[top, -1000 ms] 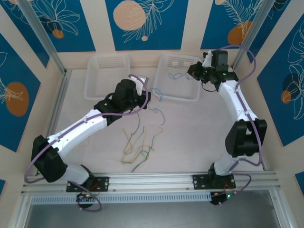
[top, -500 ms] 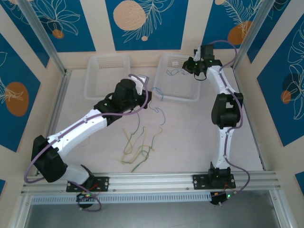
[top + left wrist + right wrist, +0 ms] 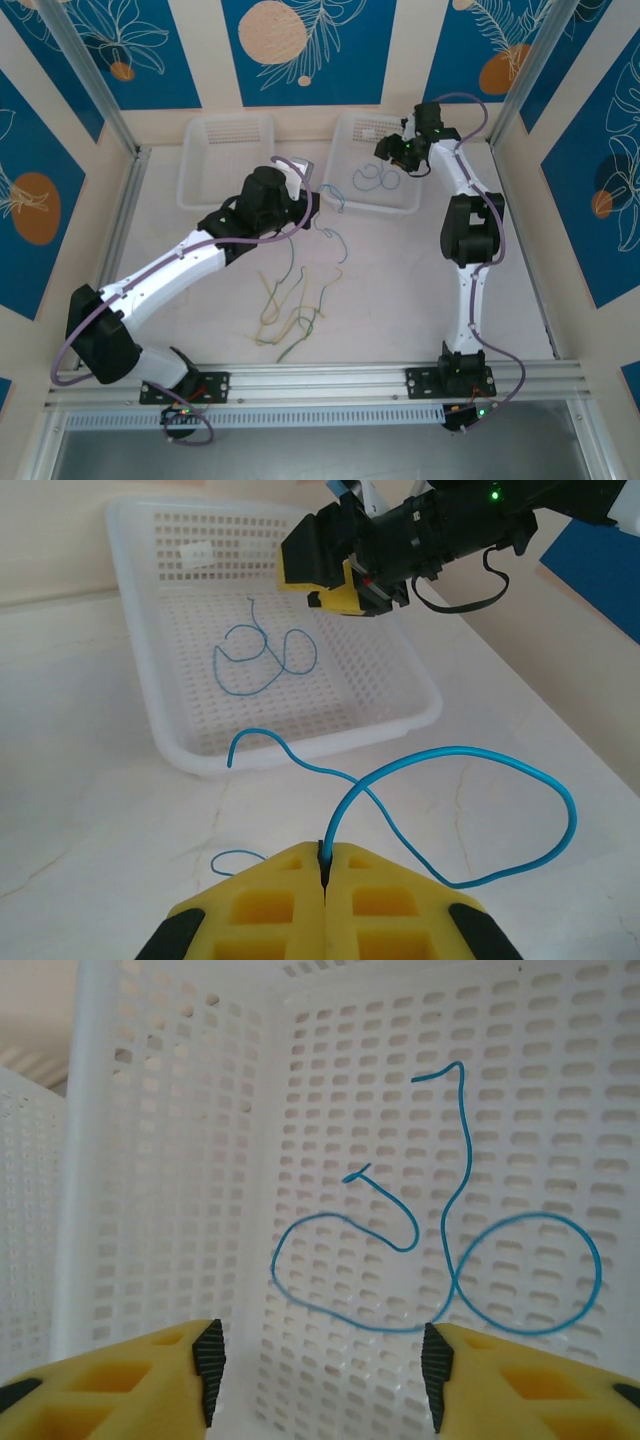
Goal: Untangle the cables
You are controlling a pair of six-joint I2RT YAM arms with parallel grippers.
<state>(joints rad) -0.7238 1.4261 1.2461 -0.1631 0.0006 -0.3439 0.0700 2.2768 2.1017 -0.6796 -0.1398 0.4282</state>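
My left gripper hovers over the table in front of the right basket, shut on one end of a blue cable that loops out over the table. My right gripper hangs open over the right white basket, nothing between its fingers. Another blue cable lies curled on that basket's floor, just beneath the open jaws. Yellow, green and blue cables lie loosely crossed on the table near the middle front.
A second white basket stands at the back left, beside the first. The left arm stretches diagonally across the table's left half. A metal rail runs along the near edge, and walls close in the back and sides.
The right arm came down over the right basket and its gripper opened; the blue cable it carried now lies on the basket floor. The left arm has not moved.
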